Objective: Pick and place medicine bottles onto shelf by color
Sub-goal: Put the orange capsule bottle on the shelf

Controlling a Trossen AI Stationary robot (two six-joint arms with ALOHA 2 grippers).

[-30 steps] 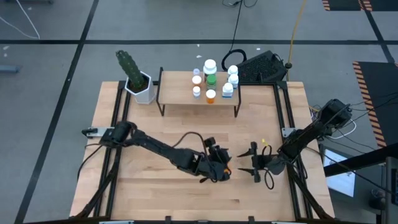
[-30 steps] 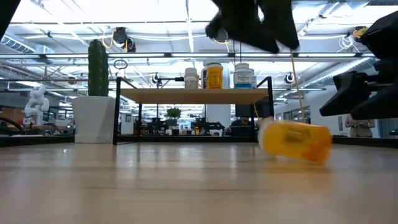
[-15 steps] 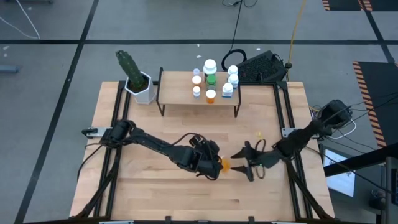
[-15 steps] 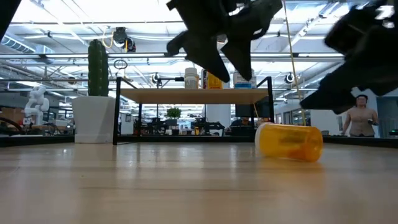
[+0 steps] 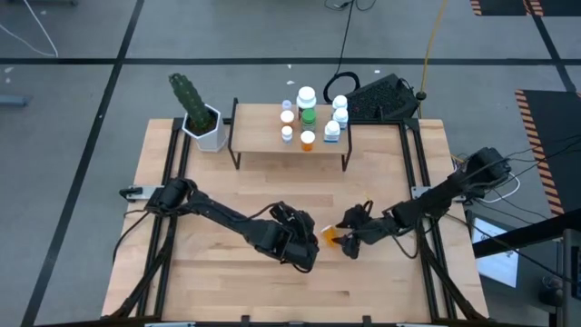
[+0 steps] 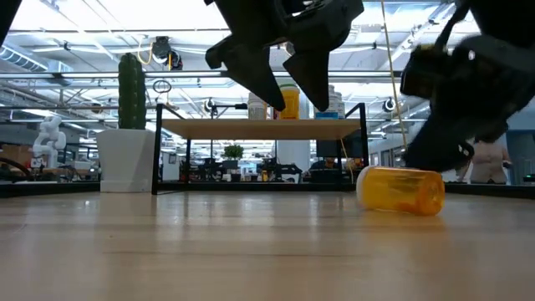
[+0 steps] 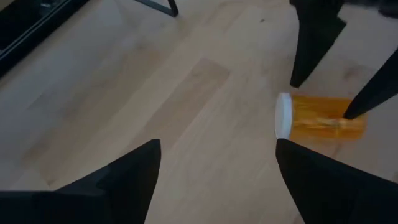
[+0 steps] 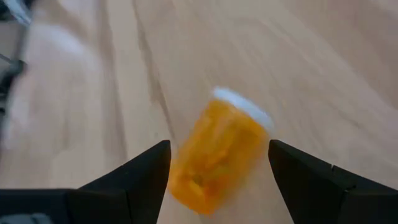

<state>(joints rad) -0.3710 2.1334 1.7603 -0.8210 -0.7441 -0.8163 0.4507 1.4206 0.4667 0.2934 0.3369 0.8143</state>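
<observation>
Now an orange medicine bottle (image 5: 330, 237) lies on its side on the wooden table (image 5: 209, 263), near the middle of the near half, well apart from the shelf (image 5: 263, 136). Its body is clear orange and its cap is white and flat. The left gripper (image 5: 307, 245) is just to the left of it, with fingers spread apart and holding nothing. The right gripper (image 5: 349, 238) is just to the right, its fingers also apart, with the bottle in front of them and not clamped. Far on the shelf stand the other medicine bottles (image 5: 309, 116); the white-capped one behind the green one is the largest.
</observation>
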